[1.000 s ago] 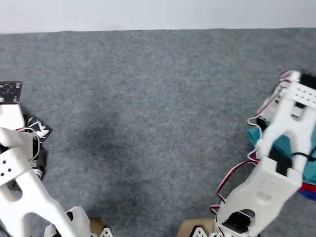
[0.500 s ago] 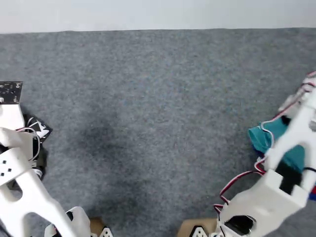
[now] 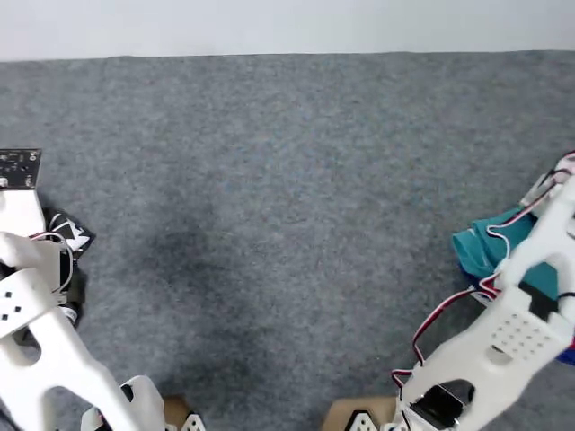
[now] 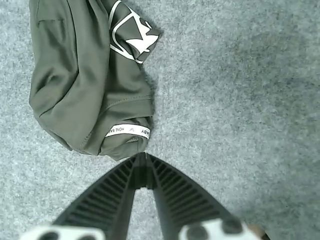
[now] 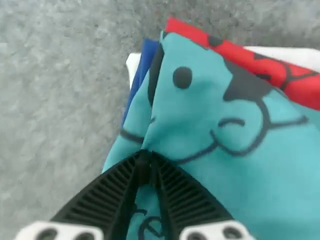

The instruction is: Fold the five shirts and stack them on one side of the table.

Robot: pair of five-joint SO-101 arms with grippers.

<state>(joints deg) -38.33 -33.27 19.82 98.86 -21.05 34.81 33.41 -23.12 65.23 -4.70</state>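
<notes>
My left arm (image 3: pixel 40 346) sits folded low at the near left corner of the table (image 3: pixel 287 171). The left end effector (image 4: pixel 145 158) points down at the grey surface, its two black fingers pressed together with no gap. The tips are right at the hem of the olive shirt (image 4: pixel 85 85), and I cannot tell whether they catch any cloth. My right arm (image 3: pixel 508 337) leans out over the right edge of the table. The right end effector (image 5: pixel 145 153) is also closed tight, and its tips are over the teal shirt (image 5: pixel 225 150), but do not hold it.

The olive shirt is a loose, rumpled bundle with a white print and a white label strip showing, lying at the left edge. The teal shirt has black cartoon line work and lies on top of the pile at the right edge. A red shirt (image 5: pixel 280 75), a blue shirt (image 5: pixel 144 65) and a white shirt (image 5: pixel 132 62) peek out beneath it.

Over the last second the right arm has swung outward toward the right edge, uncovering more teal cloth in the high view. The left arm has not moved.
</notes>
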